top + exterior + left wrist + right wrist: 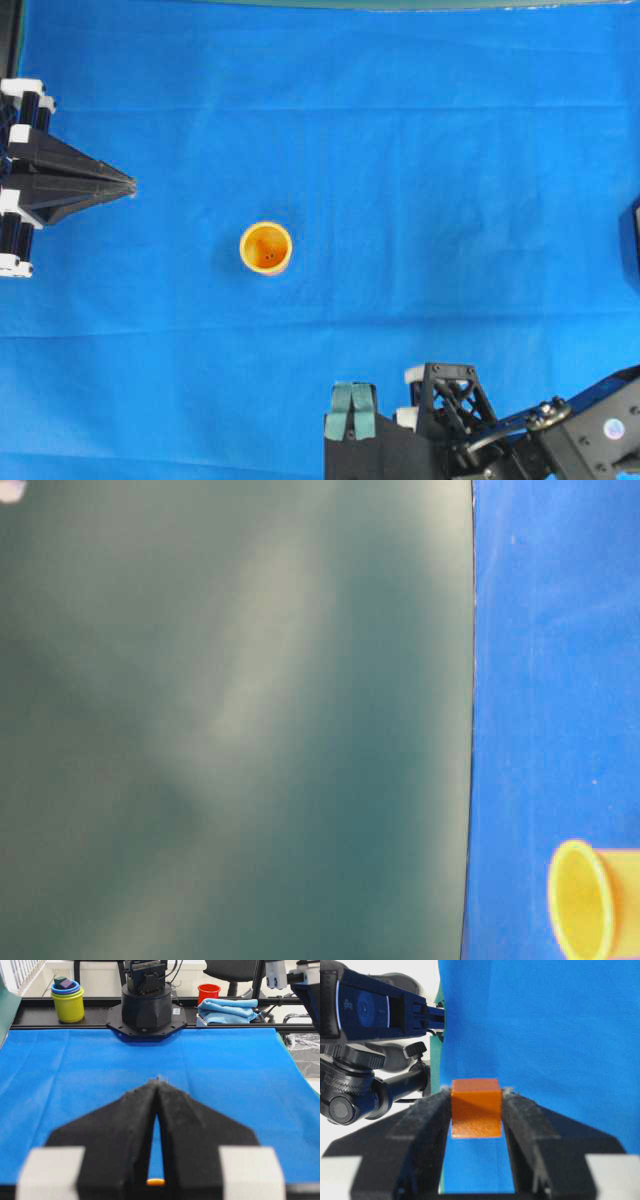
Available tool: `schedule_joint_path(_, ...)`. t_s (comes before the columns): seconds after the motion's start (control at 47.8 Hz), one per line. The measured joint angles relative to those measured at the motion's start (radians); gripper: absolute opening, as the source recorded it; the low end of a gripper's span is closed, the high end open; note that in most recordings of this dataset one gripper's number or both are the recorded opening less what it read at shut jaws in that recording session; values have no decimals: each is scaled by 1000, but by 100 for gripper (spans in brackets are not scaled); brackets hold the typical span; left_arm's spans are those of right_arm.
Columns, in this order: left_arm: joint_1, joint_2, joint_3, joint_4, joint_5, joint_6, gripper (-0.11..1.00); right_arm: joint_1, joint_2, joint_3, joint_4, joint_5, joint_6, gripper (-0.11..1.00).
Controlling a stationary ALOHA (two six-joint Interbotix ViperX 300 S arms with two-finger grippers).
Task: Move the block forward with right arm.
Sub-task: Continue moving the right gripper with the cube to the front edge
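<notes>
Between my right gripper (476, 1110) fingers sits the block (475, 1107), clamped on both sides, so I'm mid-carry; next I need to bring it forward over the cloth (545, 1025) and lower it.

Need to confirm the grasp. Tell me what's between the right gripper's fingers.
In the right wrist view an orange block sits pinched between the right gripper fingers, over blue cloth. Its underside is hidden.
</notes>
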Motion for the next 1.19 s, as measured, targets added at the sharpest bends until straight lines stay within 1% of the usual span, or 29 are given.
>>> schedule_joint_path(1.191,0,0,0,0,0,5,1,-12,0,-6,0,26,3,41)
